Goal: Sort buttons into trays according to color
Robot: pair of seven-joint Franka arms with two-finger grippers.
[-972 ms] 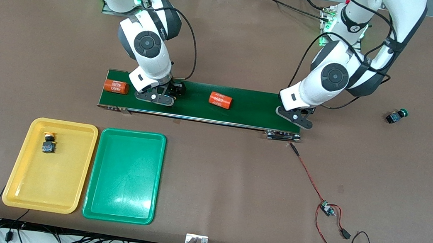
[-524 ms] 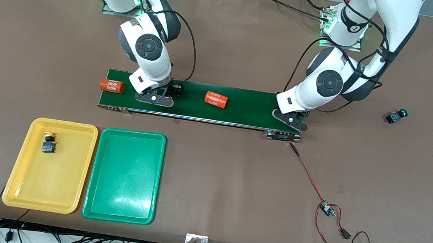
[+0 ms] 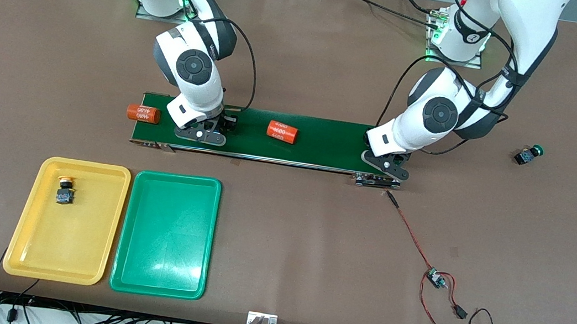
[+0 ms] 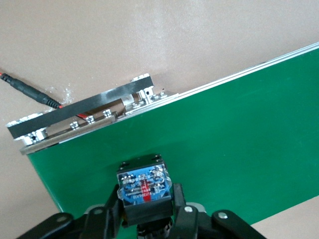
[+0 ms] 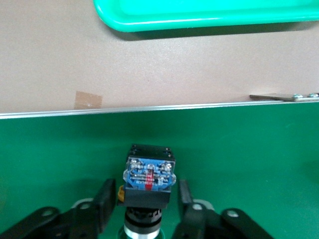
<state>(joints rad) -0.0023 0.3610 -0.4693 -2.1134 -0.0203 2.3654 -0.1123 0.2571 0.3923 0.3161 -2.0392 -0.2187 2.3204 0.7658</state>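
Observation:
My right gripper (image 3: 202,133) is low over the dark green belt (image 3: 324,144). Its fingers stand open on either side of a black-bodied button (image 5: 149,177), with a narrow gap on each side; the cap colour is hidden. At the belt's end toward the left arm, my left gripper (image 3: 387,165) is shut on another black-bodied button (image 4: 144,186) resting on the belt, its cap hidden too. A yellow-capped button (image 3: 64,191) lies in the yellow tray (image 3: 33,240). The green tray (image 3: 167,235) beside it holds nothing. A green-capped button (image 3: 528,155) lies on the table toward the left arm's end.
Two orange cylinders lie on the belt, one (image 3: 142,113) at its end toward the right arm, the other (image 3: 282,131) near the middle. A red-black cable with a small board (image 3: 435,279) trails from the belt's motor end toward the front camera.
The right gripper's fingers have drawn in around its button while drifting toward the right arm's end. Both cylinders rode the belt the same way. The left gripper shifted slightly along the belt's end.

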